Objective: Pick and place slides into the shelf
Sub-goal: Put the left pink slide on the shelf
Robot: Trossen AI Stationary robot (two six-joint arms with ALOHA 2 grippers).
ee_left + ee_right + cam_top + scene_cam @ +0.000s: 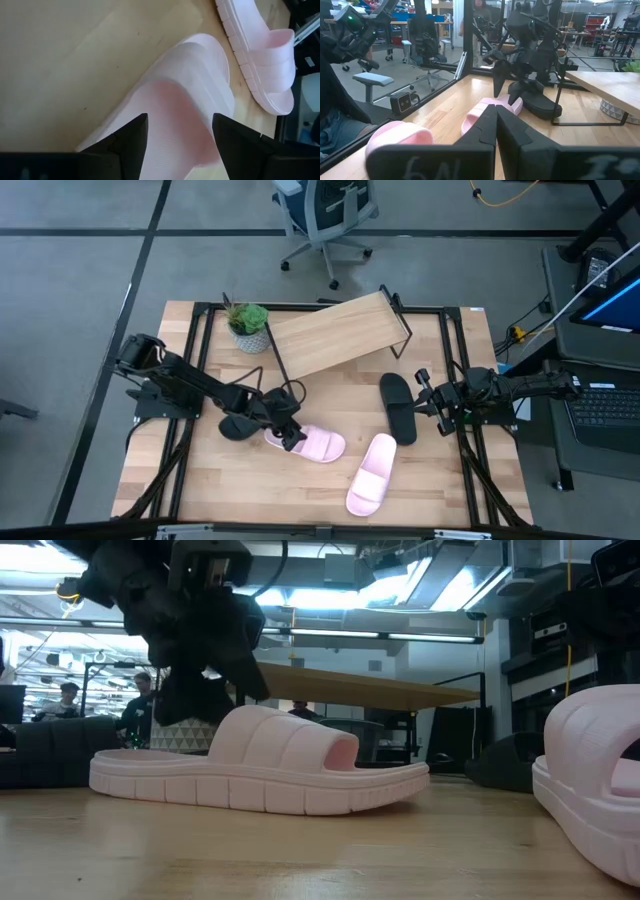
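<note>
From above: left hand down at the strap of a pink slide near the middle of the desk, fingers spread to either side of it. Second pink slide just to the right and nearer, one black slide farther right, another black slide under the left arm. Shelf at the far side, tilted, nothing on its board, with a potted plant at its left end. Right hand waiting beside the right black slide.

At desk level: pink slide flat on the wood, left hand over its strap, not yet lifting.

From the left wrist: two dark fingers released and straddling the pink strap, no squeeze yet.

From the right wrist: fingers clenched together on nothing.

Step in hand, by the look of it: grasping the first pink slide. Next move likely calls for closing on the strap, lifting clear, then carrying far and across to the slanted board without knocking the plant.
</note>
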